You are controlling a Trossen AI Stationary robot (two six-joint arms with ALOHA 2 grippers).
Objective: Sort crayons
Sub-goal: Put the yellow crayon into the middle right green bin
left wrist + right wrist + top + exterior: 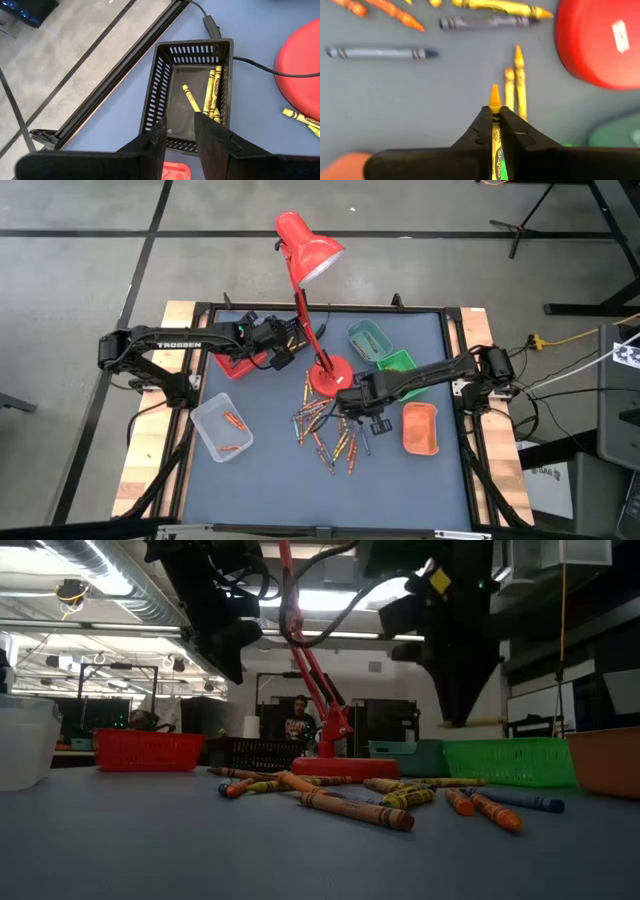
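Seen from above: found the right end effector [345, 404] low at the edge of the loose crayons [330, 435] scattered on the blue surface [270, 480], just beside the red lamp base [330, 375]; found the left end effector [285, 340] parked over the black basket [283, 332] near the red tray [235, 365]. Noted a clear bin [222, 427] holding orange ones, with teal tray [368, 340], green tray [395, 363] and orange tray [420, 428] ringing the right side. From table height: saw the pile [350, 795] lying flat, both arms hanging dark above it. Through the left wrist: showed fingers [212, 135] parted, holding nothing, above the black basket [165, 70] with yellow crayons [212, 92] inside. Through the right wrist: showed fingers [480, 127] clenched on a yellow crayon [494, 102], tip poking forward, two more yellow ones [515, 82] lying just beside. Judged best to lift straight up, keeping the stick level and clear of its neighbours and the lamp, then carry toward the basket already holding yellows; likely to twist in so narrow a pinch if swung fast.
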